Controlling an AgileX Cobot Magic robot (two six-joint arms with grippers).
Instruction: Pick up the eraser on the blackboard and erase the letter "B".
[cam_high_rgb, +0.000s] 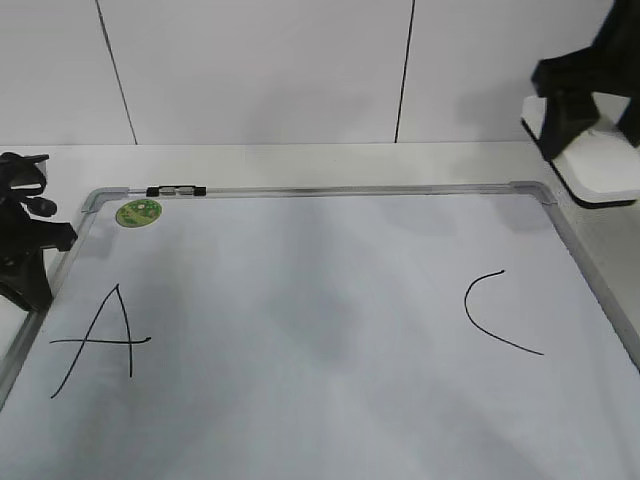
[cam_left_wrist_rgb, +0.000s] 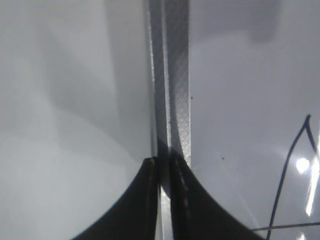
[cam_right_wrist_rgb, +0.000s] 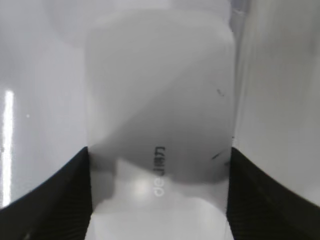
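The blackboard (cam_high_rgb: 350, 190) is a white board with a grey frame, lying flat. It bears a slanted "A" (cam_high_rgb: 105, 340) at the left and an open "C" (cam_high_rgb: 490, 315) at the right. No letter "B" shows; the board between them is bare white. My right gripper (cam_high_rgb: 590, 130) is at the back right, just off the board's corner, shut on the white eraser (cam_high_rgb: 600, 165). In the right wrist view the eraser (cam_right_wrist_rgb: 160, 110) fills the space between the fingers (cam_right_wrist_rgb: 159, 195). My left gripper (cam_high_rgb: 35, 290) is shut and empty over the board's left frame (cam_left_wrist_rgb: 177, 75).
A round green magnet (cam_high_rgb: 138, 212) and a black-and-clear marker pen (cam_high_rgb: 175, 190) lie at the board's back left corner. A white wall stands behind the table. Part of the "A" (cam_left_wrist_rgb: 292, 165) shows in the left wrist view.
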